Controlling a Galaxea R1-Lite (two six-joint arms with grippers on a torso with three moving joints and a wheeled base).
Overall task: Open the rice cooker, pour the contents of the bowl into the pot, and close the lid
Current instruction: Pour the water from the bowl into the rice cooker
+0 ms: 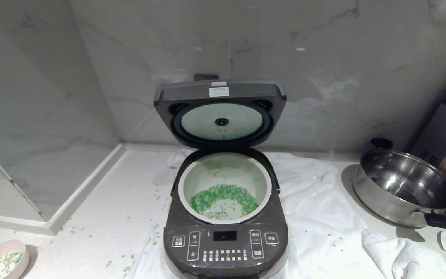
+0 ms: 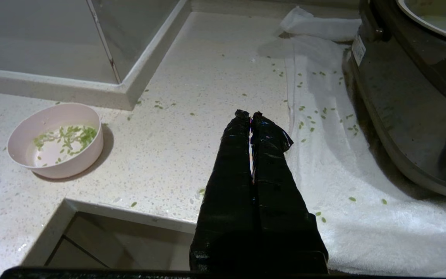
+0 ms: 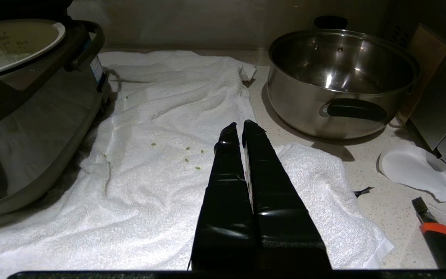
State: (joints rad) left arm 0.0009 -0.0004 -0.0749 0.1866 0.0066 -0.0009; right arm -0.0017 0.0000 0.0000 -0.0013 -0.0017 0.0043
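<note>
A: The left gripper (image 2: 251,114) is clenched on nothing, its black fingers pressed together above the counter (image 2: 192,77); the right gripper (image 3: 240,128) is likewise closed and empty, over the white towel (image 3: 161,116).

B: And the head view?

A: Neither arm shows there; it shows the rice cooker (image 1: 225,240) at 6 o'clock with its lid (image 1: 220,112) standing up at 12, and green grains (image 1: 223,195) lying in the pot (image 1: 192,182).

B: The bowl?

A: Cut off at 8 o'clock in the head view; the left wrist view shows the whole bowl (image 2: 54,159), a few grains in it, well apart from the cooker.

B: Anything else?

A: A steel pan (image 3: 339,81) at 3 o'clock; only the right wrist view shows an orange-and-black tool (image 3: 436,232) near it.
</note>
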